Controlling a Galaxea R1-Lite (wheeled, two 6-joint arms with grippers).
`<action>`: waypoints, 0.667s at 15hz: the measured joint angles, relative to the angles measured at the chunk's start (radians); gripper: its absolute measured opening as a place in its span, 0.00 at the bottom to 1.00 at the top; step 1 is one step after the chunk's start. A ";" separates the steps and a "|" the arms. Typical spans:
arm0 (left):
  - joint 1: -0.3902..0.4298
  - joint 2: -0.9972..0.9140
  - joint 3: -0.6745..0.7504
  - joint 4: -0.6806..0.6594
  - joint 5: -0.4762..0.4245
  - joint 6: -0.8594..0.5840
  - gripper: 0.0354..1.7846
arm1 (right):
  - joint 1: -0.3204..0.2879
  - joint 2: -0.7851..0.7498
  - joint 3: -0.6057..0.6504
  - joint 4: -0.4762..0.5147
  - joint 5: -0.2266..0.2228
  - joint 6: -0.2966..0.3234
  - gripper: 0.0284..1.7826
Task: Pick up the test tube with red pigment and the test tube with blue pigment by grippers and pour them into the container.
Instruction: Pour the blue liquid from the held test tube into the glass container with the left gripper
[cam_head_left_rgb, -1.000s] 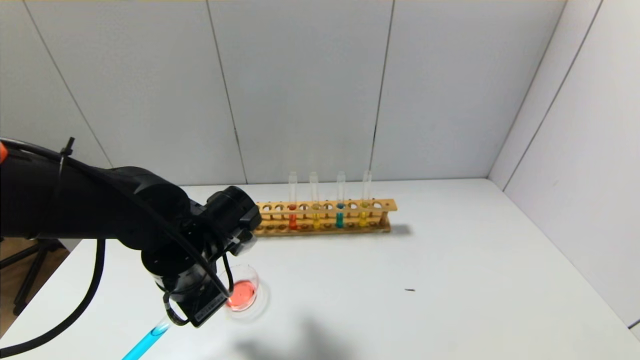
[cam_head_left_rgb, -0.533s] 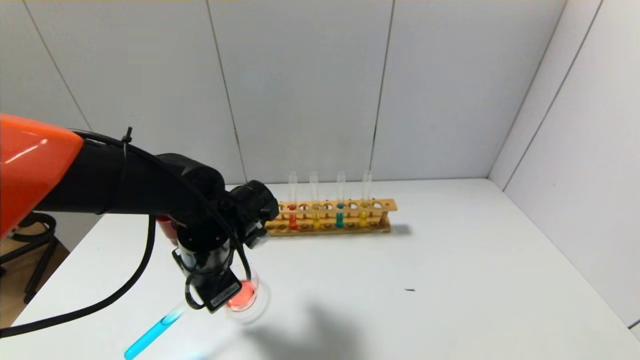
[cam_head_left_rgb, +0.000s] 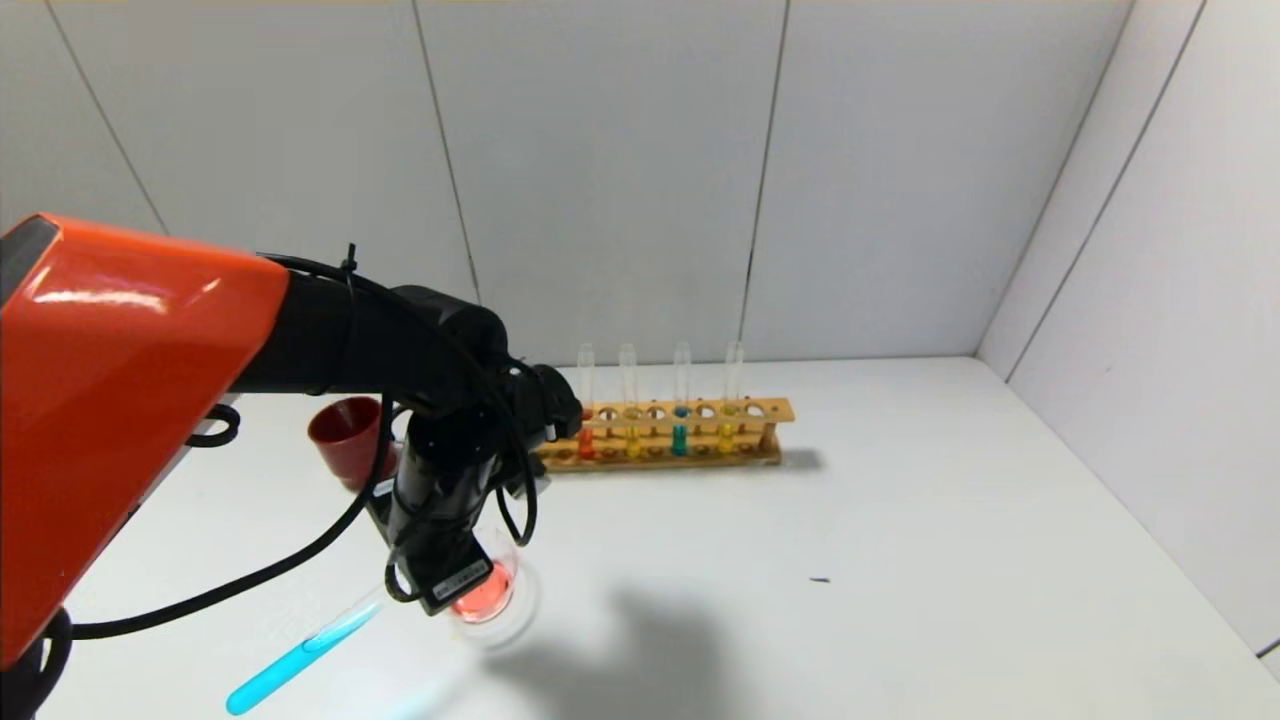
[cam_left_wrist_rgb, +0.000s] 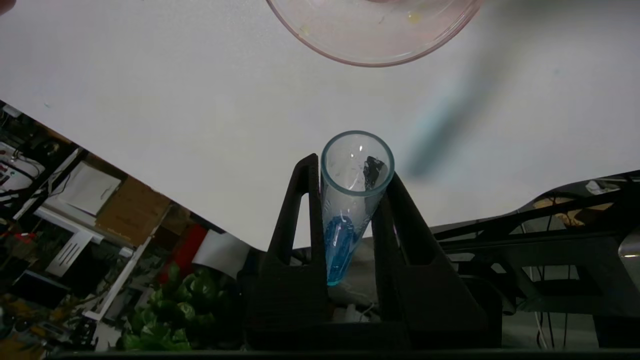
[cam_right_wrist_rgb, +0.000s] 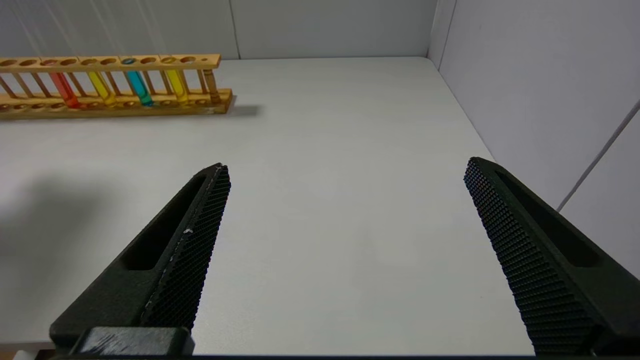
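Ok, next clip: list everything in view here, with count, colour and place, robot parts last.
Blue tube: one, clear with bright blue liquid, tilted over the near left of the table, held in the left hand.
Dish: one, clear glass with red liquid, beside that hand.
Rack: one, wooden, far middle of the table.
Rack tubes: four upright; liquids red, yellow, teal, yellow.
Red cup: one, dark red, behind the left arm.
Table: one, white.
Left hand: black, shut on the blue tube, at the dish's near side.
Right hand: black, open, parked above the table's right side.
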 joint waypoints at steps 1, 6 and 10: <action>0.000 0.014 -0.016 0.005 0.000 0.002 0.16 | 0.000 0.000 0.000 0.000 0.000 0.000 0.96; 0.005 0.070 -0.088 0.037 0.008 0.056 0.16 | 0.000 0.000 0.000 0.000 0.000 0.000 0.96; 0.010 0.110 -0.201 0.189 0.009 0.065 0.16 | 0.000 0.000 0.000 0.000 0.000 0.000 0.96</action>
